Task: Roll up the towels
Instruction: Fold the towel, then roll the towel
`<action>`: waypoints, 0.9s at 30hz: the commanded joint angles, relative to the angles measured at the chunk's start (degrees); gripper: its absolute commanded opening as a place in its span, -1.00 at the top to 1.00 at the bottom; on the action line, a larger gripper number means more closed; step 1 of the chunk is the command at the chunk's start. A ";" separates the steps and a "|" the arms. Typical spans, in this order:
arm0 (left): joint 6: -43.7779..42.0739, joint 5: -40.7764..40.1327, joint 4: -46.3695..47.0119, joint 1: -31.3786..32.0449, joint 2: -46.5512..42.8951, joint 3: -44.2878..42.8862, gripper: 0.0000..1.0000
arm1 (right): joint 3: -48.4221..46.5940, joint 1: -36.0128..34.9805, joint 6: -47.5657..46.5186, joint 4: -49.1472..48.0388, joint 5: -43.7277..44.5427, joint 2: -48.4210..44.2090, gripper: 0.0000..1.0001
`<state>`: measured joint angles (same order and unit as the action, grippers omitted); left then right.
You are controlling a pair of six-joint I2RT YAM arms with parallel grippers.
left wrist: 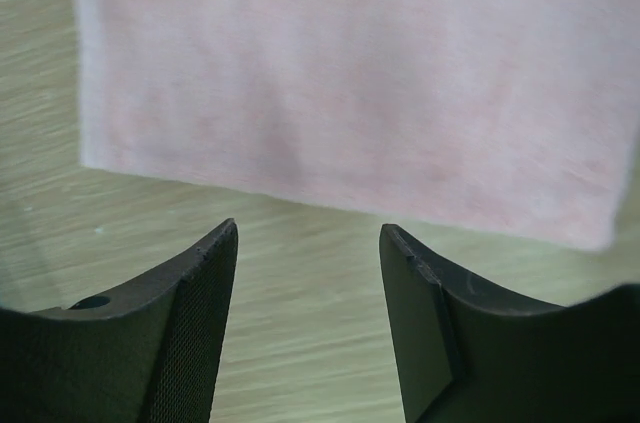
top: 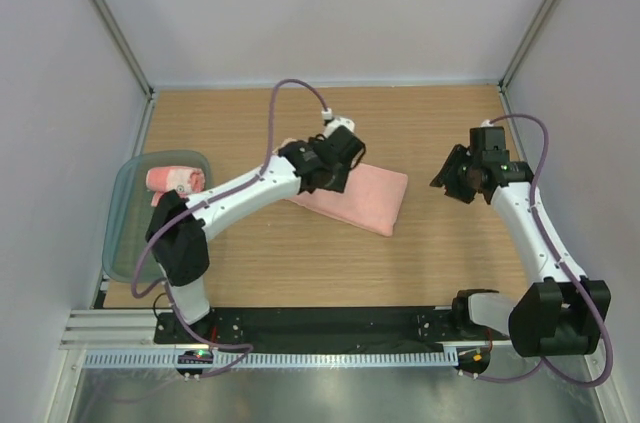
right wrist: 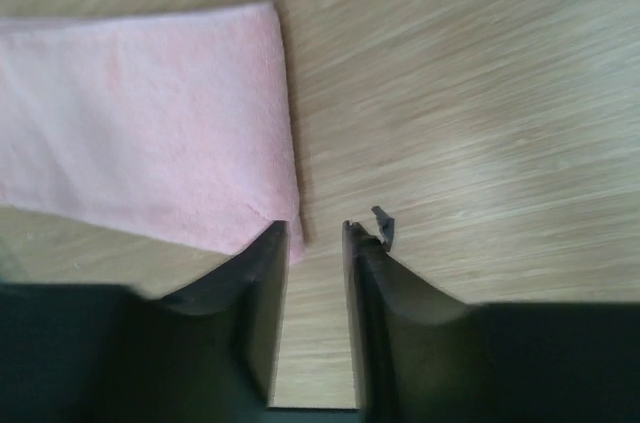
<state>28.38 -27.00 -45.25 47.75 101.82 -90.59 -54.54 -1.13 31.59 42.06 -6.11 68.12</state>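
One salmon-pink towel (top: 360,199) lies flat and folded on the wooden table, right of centre. My left gripper (top: 333,165) hovers at its back-left end. In the left wrist view the towel (left wrist: 340,83) lies just beyond the left gripper (left wrist: 308,233), which is open over bare wood. My right gripper (top: 449,181) hangs to the right of the towel, apart from it. In the right wrist view the right gripper (right wrist: 315,228) stands open a narrow gap with only wood between its jaws, the towel's (right wrist: 140,133) near corner beside its left finger. A rolled towel (top: 176,180) lies in the tray.
A translucent grey-green tray (top: 125,233) sits at the table's left edge. White walls with metal posts close the table in at the back and both sides. A black rail (top: 330,325) runs along the near edge between the arm bases.
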 commanded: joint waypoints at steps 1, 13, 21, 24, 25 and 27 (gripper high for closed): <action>2.99 -0.86 -0.10 8.47 1.62 -2.66 -0.19 | -5.39 0.42 1.88 4.51 12.06 -2.28 -0.09; 5.89 0.11 -3.70 20.28 22.62 -20.14 -0.14 | -9.71 5.96 1.72 6.98 13.49 -1.84 -0.88; 6.16 3.01 -2.12 20.72 25.27 -20.86 -0.16 | -7.69 6.75 1.19 6.02 11.47 -0.88 -0.88; 6.25 3.88 -1.86 20.81 26.23 -21.73 -0.16 | -7.51 6.84 1.01 5.66 11.21 -0.79 -0.87; 6.07 4.06 -1.77 20.81 26.58 -22.00 -0.17 | -7.51 6.84 0.93 5.57 11.03 -0.71 -0.88; 5.81 5.03 -1.59 20.81 27.55 -22.79 -0.19 | -7.33 6.84 0.84 5.40 11.03 -0.53 -0.88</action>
<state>33.93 -23.33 -47.92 68.29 128.11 -110.54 -61.87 5.43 33.26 48.69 5.17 67.53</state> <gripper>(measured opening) 0.591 0.937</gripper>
